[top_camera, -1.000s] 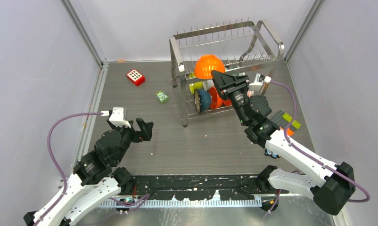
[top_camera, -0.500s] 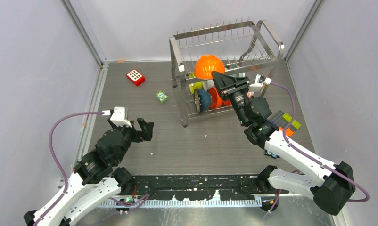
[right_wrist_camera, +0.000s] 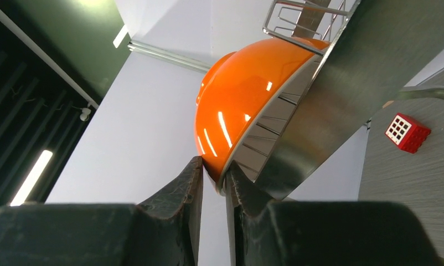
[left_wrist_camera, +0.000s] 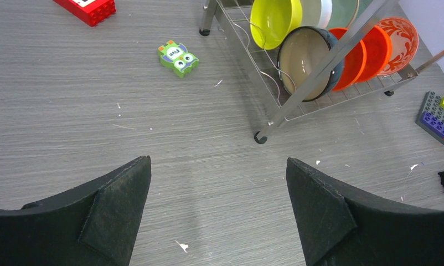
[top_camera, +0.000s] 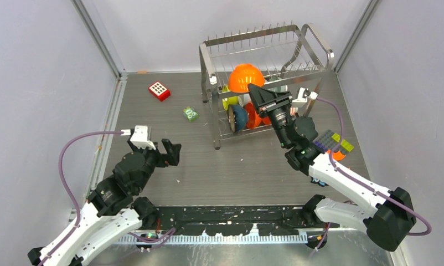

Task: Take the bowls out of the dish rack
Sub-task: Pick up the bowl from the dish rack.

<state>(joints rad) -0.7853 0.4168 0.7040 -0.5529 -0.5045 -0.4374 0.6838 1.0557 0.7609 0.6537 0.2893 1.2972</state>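
The steel dish rack (top_camera: 264, 36) stands at the back right. An orange bowl (top_camera: 245, 77) lies upside down on its upper tier. My right gripper (top_camera: 253, 90) is shut on that bowl's rim, which shows in the right wrist view (right_wrist_camera: 236, 105) between my fingertips (right_wrist_camera: 196, 172). The lower tier holds upright bowls: lime-yellow (left_wrist_camera: 272, 21), dark blue (left_wrist_camera: 305, 62), orange (left_wrist_camera: 352, 55), red-and-white patterned (left_wrist_camera: 398, 37). My left gripper (top_camera: 170, 152) is open and empty over bare table (left_wrist_camera: 218, 166), well left of the rack.
A red dotted block (top_camera: 159, 90) and a green owl brick (top_camera: 190, 114) lie left of the rack. Flat coloured bricks (top_camera: 335, 143) lie right of my right arm. The rack's steel rail (right_wrist_camera: 341, 83) runs close beside the right fingers.
My right arm has barely moved, its gripper still at the orange bowl's rim. The left arm has not moved.
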